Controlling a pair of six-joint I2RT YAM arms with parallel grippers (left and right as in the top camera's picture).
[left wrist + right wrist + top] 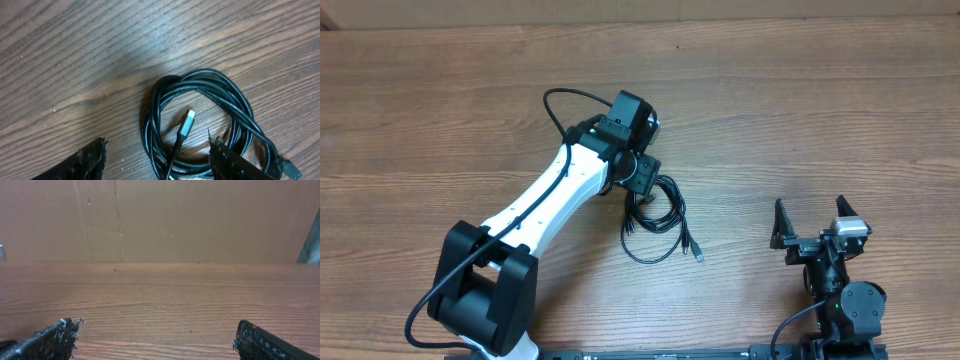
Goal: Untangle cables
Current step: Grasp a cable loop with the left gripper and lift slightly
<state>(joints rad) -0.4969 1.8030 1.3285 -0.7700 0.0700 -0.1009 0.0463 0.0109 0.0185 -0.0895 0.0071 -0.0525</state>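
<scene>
While the left arm (pixel 550 195) hides part of the cables (pixel 200 76) overhead, its wrist view shows the left gripper (pixel 157 145) released above them; right gripper (pixel 810 210) likewise released.

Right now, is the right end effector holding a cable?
No, the right end effector stands wide open above the table, with nothing between its fingers.

Glossy black rubbery cables (pixel 200 77) lie on a matt, grained wooden table (pixel 75 50).
</scene>
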